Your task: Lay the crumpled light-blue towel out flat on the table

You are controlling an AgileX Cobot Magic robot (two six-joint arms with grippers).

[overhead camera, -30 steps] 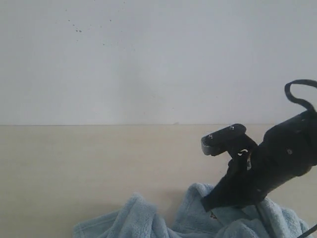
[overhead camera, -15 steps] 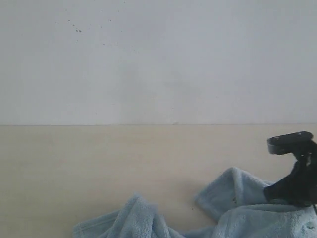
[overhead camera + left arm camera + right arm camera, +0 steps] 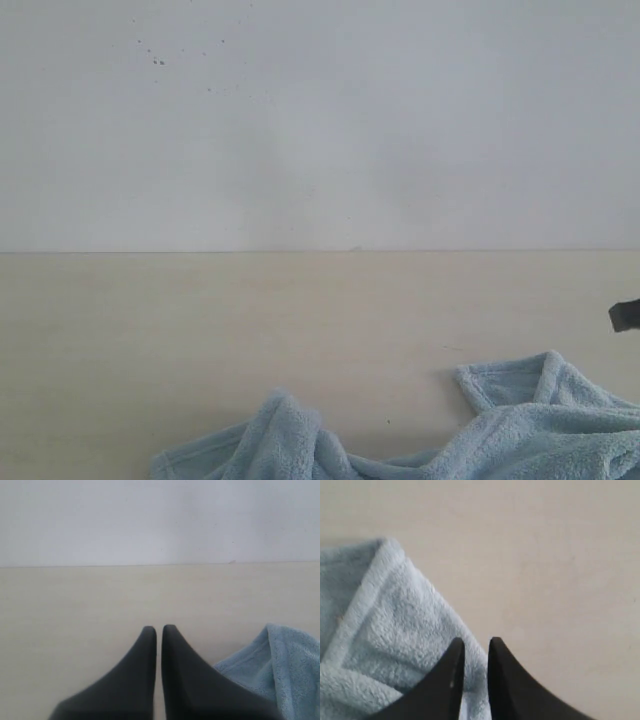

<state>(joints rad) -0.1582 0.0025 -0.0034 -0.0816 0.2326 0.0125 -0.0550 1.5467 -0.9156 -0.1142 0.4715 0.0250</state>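
- Exterior view: I see the crumpled pale light-blue fluffy terry towel [image 3: 520,430] lying low in frame, mostly to the right, on the plain beige wood-look desk [image 3: 250,330]; a white-grey wall [image 3: 300,120] stands behind.
- Left wrist view: my left gripper [image 3: 159,628] has its jaws clenched on nothing above bare desk, the towel near.
- Right wrist view: my right gripper [image 3: 475,642] has its jaws grasping the towel's hemmed edge.

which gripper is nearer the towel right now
Right. The right gripper holds the towel edge between its fingers; the left gripper, shut, hangs off to one side, clear of it.
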